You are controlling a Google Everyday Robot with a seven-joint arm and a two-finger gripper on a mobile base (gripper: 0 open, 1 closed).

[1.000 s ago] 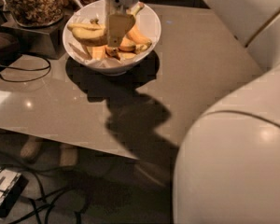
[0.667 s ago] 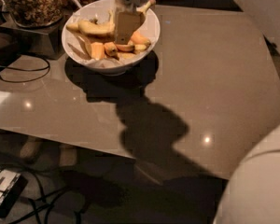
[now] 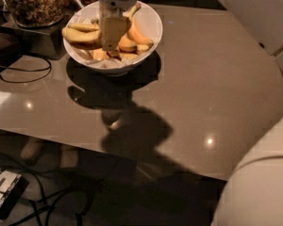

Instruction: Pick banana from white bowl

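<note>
The white bowl (image 3: 152, 19) stands at the back left of the brown table (image 3: 207, 79). Several bananas lie in it. My gripper holds a long yellow banana (image 3: 79, 36) over the bowl's left side, and a shorter orange-tinted banana (image 3: 136, 32) lies on the right. My gripper (image 3: 112, 36) hangs at a slant over the middle of the bowl. It hides the fruit behind it.
A glass jar of brown granola (image 3: 33, 4) stands on a dark block left of the bowl. A black cable (image 3: 19, 72) loops on the table's left. My white arm (image 3: 259, 13) is at the upper right and my body (image 3: 259, 187) at the lower right.
The gripper has moved a little left. My white arm has drawn back toward the right edge, uncovering more of the table.
</note>
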